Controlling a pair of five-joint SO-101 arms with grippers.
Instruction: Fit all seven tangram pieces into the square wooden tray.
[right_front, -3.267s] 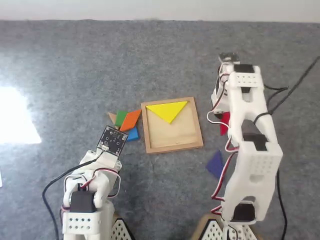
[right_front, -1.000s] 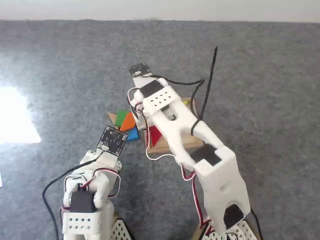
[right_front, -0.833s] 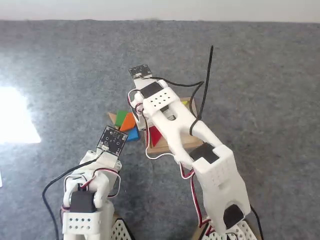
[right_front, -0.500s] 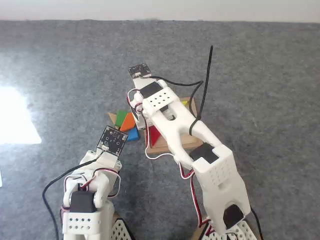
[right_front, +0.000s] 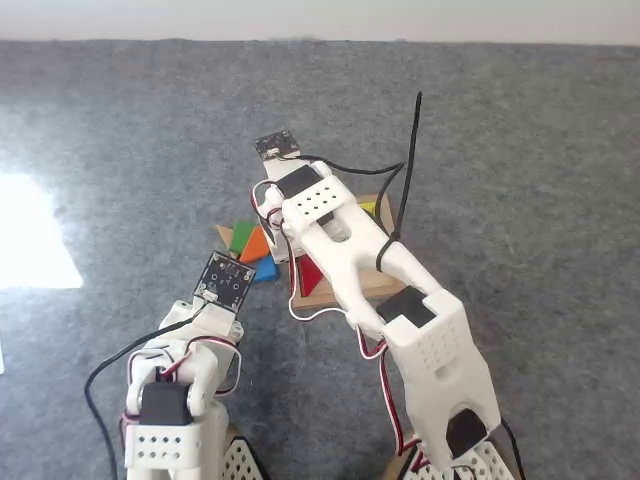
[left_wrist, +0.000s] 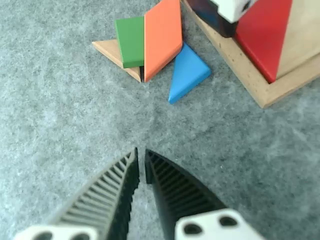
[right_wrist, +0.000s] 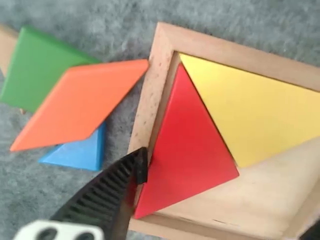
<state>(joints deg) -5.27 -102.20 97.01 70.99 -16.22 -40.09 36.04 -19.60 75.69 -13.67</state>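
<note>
The square wooden tray holds a yellow triangle and a red triangle lying flat side by side. My right gripper hangs open over the tray, one finger at the red triangle's edge by the tray's rim. Just outside that rim lie a green piece, an orange parallelogram, a small blue triangle and a tan triangle. My left gripper is shut and empty, low over the carpet short of the blue triangle. In the high view the right arm covers most of the tray.
Grey carpet covers the whole table. The right arm stretches diagonally across the tray from the near right. A bright patch of light lies at the far left.
The right arm swung from the table's right side over the tray, and the red triangle now lies in it beside the yellow one. Over the last second it crept slightly left. The left arm stayed still.
</note>
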